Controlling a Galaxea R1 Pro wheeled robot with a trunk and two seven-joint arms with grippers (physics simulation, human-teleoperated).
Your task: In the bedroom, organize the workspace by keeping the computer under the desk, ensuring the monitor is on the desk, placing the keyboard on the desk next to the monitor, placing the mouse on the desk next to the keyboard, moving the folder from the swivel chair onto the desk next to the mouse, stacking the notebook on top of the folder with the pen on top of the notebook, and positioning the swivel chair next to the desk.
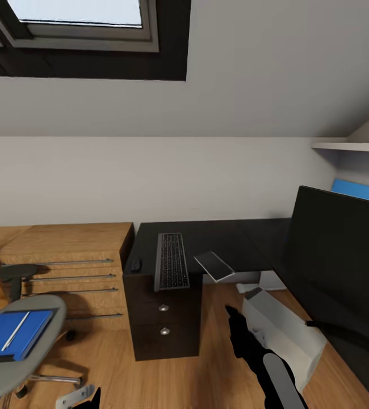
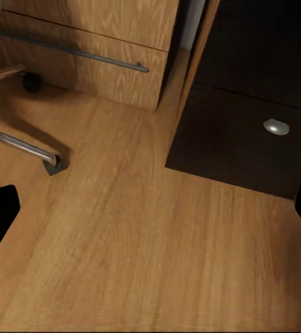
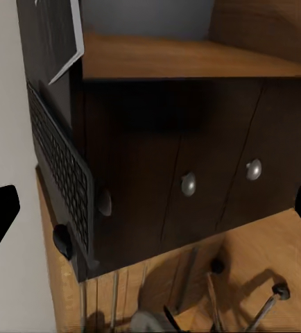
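The desk [image 1: 218, 236] has a glossy black top. The keyboard [image 1: 171, 260] lies on it lengthwise and overhangs the drawer unit's front. The mouse [image 1: 135, 264] sits to its left. The dark notebook [image 1: 214, 265] juts past the desk edge on its right. The monitor [image 1: 338, 267] stands large at the right, and the grey computer [image 1: 281, 329] lies on the floor below it. At the left the swivel chair [image 1: 37, 363] carries the blue folder [image 1: 31, 332] with the pen [image 1: 15, 331] on it. My right gripper [image 1: 235, 321] hangs open above the floor before the drawers. My left gripper [image 2: 150, 215] is open over bare floor.
A light-wood drawer chest [image 1: 65, 267] stands left of the desk. The black drawer unit [image 1: 163, 324] has round silver knobs [image 3: 188, 184]. A blue wall panel [image 1: 360, 190] and a white shelf [image 1: 349, 146] sit behind the monitor. Chair legs [image 2: 26, 146] reach across the floor.
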